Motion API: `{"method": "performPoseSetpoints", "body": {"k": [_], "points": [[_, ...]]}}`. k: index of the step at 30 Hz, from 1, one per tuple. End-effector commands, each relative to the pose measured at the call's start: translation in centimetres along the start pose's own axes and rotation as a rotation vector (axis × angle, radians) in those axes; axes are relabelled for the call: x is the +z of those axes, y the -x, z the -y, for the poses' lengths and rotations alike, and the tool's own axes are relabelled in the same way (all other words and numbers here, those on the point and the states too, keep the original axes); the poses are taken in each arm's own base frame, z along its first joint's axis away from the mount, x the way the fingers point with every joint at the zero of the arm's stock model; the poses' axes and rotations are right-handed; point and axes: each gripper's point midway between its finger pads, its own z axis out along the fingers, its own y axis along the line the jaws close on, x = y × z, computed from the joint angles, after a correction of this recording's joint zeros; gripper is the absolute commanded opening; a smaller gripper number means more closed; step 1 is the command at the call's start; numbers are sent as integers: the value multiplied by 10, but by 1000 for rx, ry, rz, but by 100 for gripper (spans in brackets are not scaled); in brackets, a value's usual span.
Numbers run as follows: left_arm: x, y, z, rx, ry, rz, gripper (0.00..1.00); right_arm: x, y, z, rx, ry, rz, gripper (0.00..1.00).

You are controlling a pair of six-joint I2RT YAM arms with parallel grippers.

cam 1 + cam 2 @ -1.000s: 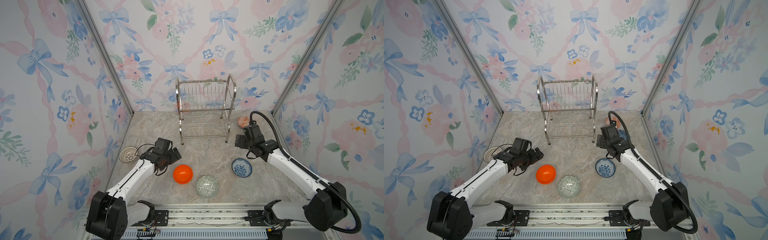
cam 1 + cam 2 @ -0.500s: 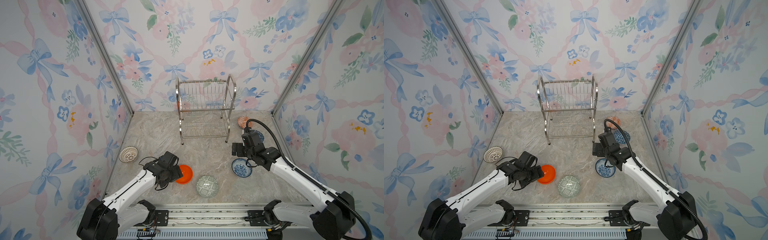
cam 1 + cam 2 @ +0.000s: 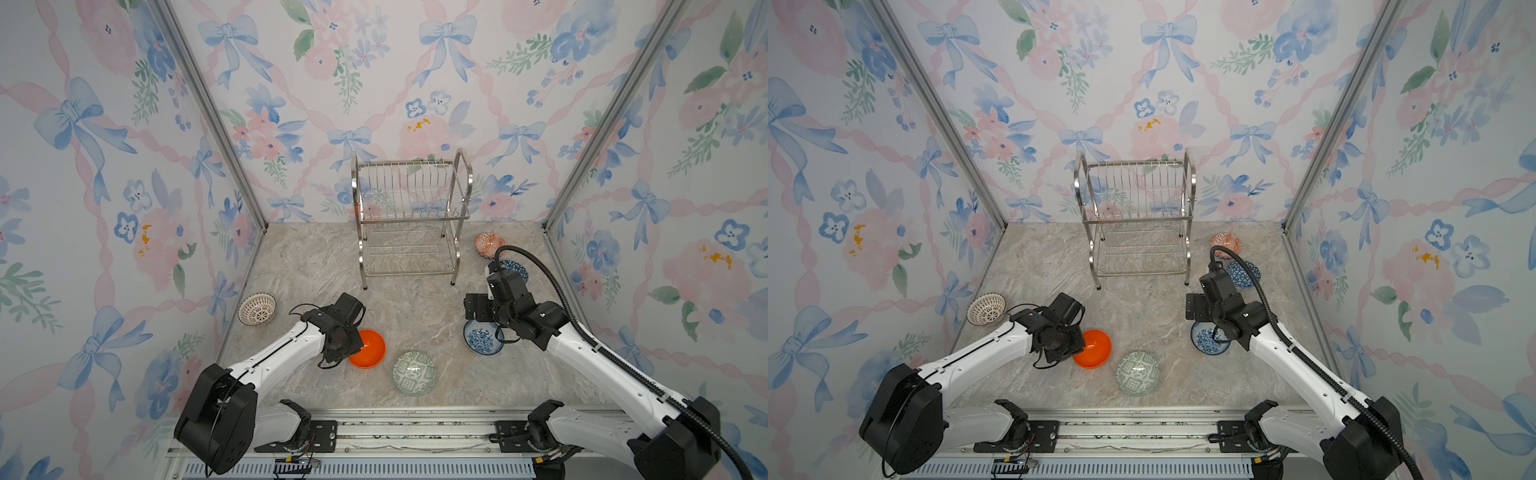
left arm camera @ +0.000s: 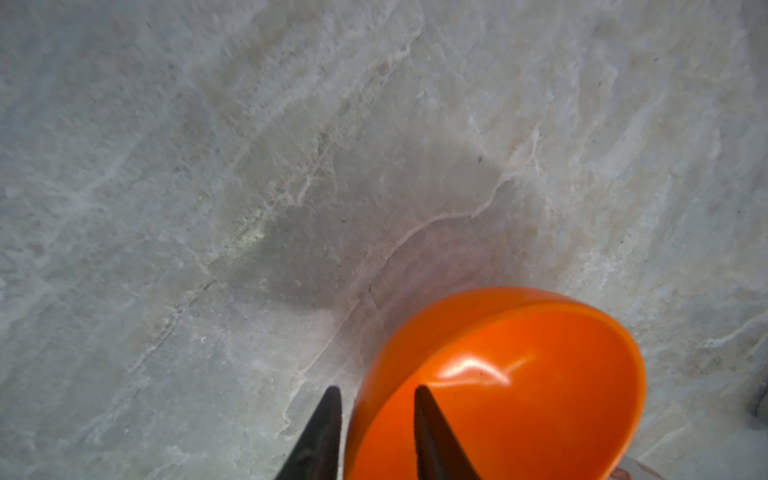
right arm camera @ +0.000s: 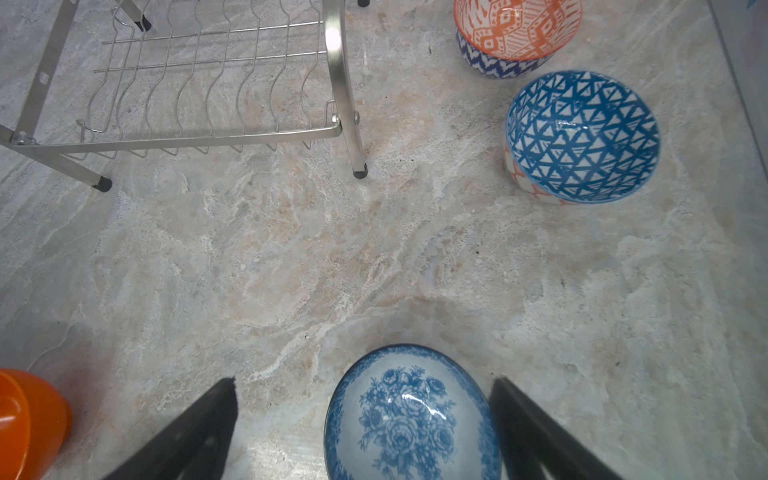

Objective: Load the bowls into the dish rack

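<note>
Orange glossy bowl (image 4: 519, 395), rim between the left tool (image 4: 375, 388) jaws, grip unclear; right tool (image 5: 365, 380) spread wide.

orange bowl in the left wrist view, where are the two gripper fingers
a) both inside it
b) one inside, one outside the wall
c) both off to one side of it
b: the orange bowl has its wall running between the tips of the left gripper, one finger inside, one outside.

White arm links (image 3: 282, 355) w/ black joints, black tapered fingers (image 4: 320, 436), ribbed black cable (image 3: 557, 286).
</note>
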Motion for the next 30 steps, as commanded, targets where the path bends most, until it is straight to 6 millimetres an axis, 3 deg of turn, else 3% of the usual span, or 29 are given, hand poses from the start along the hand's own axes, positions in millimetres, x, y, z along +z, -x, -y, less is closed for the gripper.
{"method": "performPoseSetpoints", "body": {"k": [1, 8, 12, 21, 30], "points": [[0, 5, 6, 37, 18, 4, 26, -2, -13, 1, 3, 4, -33, 97], [5, 12, 24, 70, 32, -1, 9, -1, -16, 2, -9, -3, -51, 97], [4, 20, 45, 99, 21, 9, 4, 1, -16, 4, -3, -7, -55, 97], [11, 26, 95, 147, -5, -1, 3, 2, -14, 10, 33, -25, -88, 97], [22, 25, 124, 172, -4, -9, 17, 11, -19, 10, 35, -12, -143, 97]]}}
